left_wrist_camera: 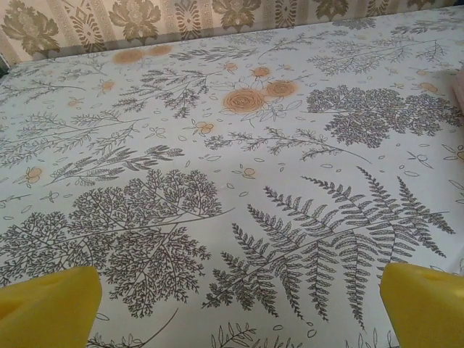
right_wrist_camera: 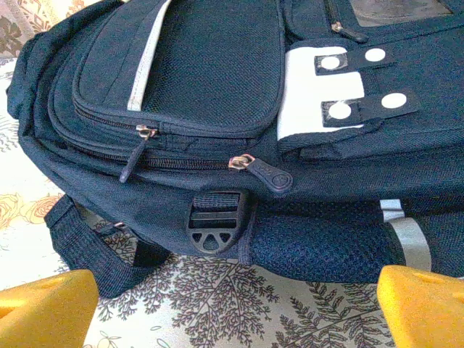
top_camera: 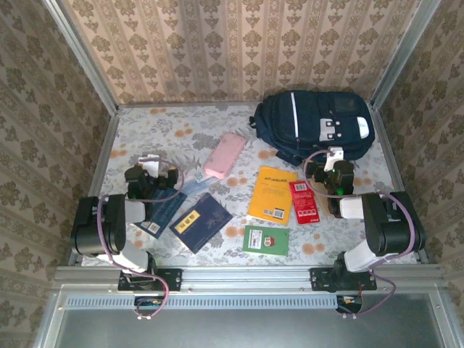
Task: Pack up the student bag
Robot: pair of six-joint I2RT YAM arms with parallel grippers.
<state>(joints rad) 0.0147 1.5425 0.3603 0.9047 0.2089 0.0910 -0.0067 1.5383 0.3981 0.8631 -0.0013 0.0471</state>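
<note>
At the far right corner of the counter (top_camera: 181, 130) lies the student bag (top_camera: 312, 123), flat on its back with the front pocket and its white patch (right_wrist_camera: 312, 87) facing up and the thin white stripe running along the top. The right claw (top_camera: 333, 161) sits just in front of the bag's near edge, jaws spread wide and gripping nothing. Its wrist camera looks at the bag's side between two yellow fingers (right_wrist_camera: 424, 304), where two zip pulls (right_wrist_camera: 261, 172) hang on closed zips, a black buckle (right_wrist_camera: 215, 221) sits below them, and a dark strap (right_wrist_camera: 87, 250) trails onto the floral cloth. The left claw (top_camera: 150, 165) is over the left half of the counter, also fully released and empty, with bare fern-patterned cloth between its fingers (left_wrist_camera: 43, 308). Loose items lie between the arms: a pink case (top_camera: 225, 154) toward the middle rear, a yellow book (top_camera: 272, 194) with a red packet (top_camera: 304, 201) just beside it on the right, a green booklet (top_camera: 266, 239) nearest the front edge, a navy booklet (top_camera: 201, 221), and a second dark booklet (top_camera: 163, 214) partly under the left arm. A pale blue item (top_camera: 192, 186) near the left claw may be a slim packet, though it is too small to tell.
</note>
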